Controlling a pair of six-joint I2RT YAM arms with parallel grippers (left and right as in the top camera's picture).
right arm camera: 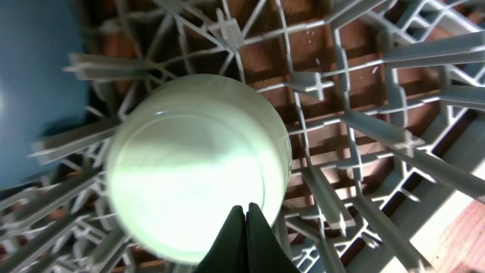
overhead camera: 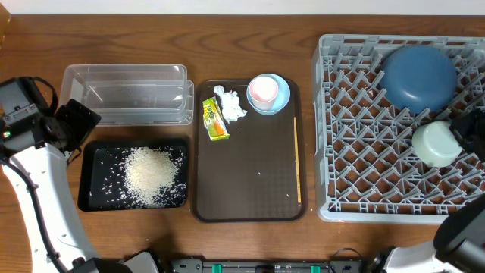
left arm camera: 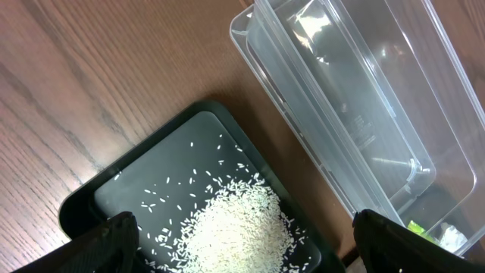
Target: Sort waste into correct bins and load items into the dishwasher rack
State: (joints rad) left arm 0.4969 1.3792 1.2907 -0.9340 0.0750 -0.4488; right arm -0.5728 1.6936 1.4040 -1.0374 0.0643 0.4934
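Sitting upside down in dishwasher rack [overhead camera: 356,152] beside blue bowl [overhead camera: 419,76]: mint-green bowl [right arm camera: 198,171], with right gripper [right arm camera: 246,236] fingers pressed together over it.
Left gripper [left arm camera: 244,246] spread wide over black tray [overhead camera: 95,163] holding rice [overhead camera: 151,176], clear tub [overhead camera: 125,95] just behind. Brown serving tray [overhead camera: 250,182] carries tissue [overhead camera: 231,105], snack wrapper [overhead camera: 214,119], pink cup [overhead camera: 263,89] inside light-blue bowl [overhead camera: 284,95], and chopstick [overhead camera: 297,159] along its right edge.

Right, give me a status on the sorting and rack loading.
Done: rice lies in the black tray; blue bowl and mint-green bowl sit in the rack. In hand: nothing, the right gripper is shut over the mint-green bowl. To do: tissue, wrapper, pink cup, light-blue bowl and chopstick, all on the brown tray.
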